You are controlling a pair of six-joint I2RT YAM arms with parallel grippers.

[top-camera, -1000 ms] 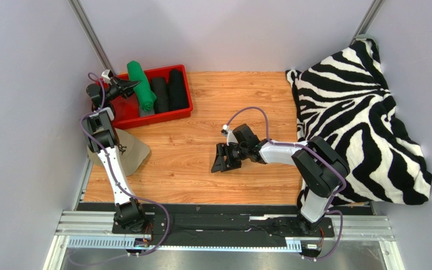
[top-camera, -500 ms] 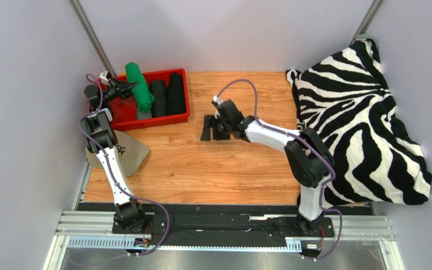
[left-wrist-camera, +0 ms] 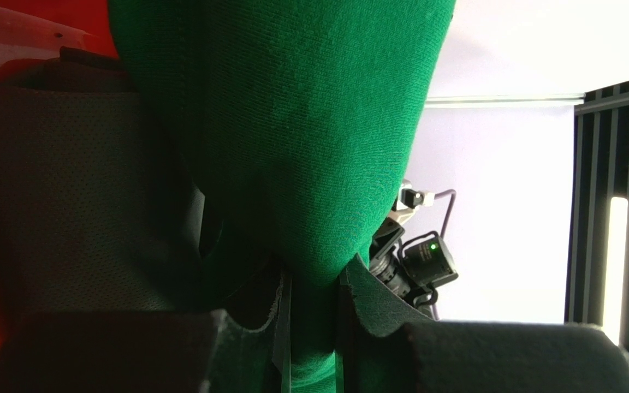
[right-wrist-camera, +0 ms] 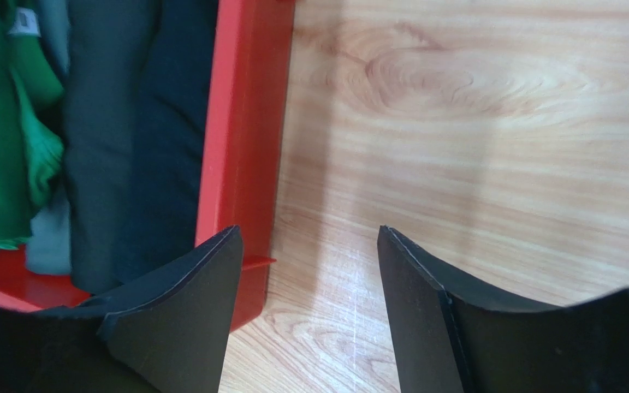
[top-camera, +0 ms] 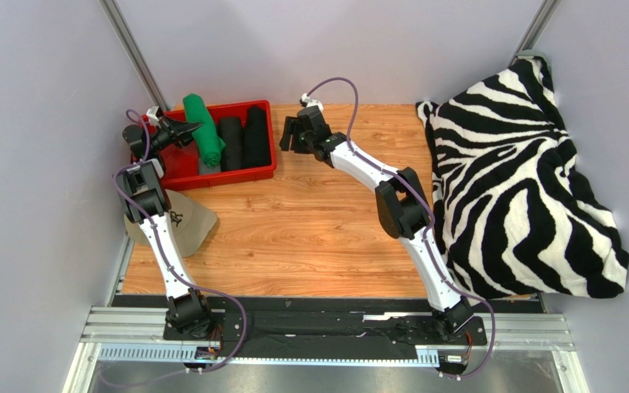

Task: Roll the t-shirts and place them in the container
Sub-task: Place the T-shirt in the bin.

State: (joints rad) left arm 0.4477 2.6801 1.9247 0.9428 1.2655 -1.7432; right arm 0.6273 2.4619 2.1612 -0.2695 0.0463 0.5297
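Green t-shirt (left-wrist-camera: 293, 123) sits pinched inside left claw (left-wrist-camera: 314, 307).

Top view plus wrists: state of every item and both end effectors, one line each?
green t-shirt: rolled, pinched at the red bin's left side
two black t-shirts: rolled, lying side by side in the bin
grey t-shirt: in the bin, mostly hidden under the green one
red bin: on the table, far left
left end effector: shut on green t-shirt
right end effector: open, empty, at the bin's right wall
cap: flat on the table
zebra blanket: bunched up, right side
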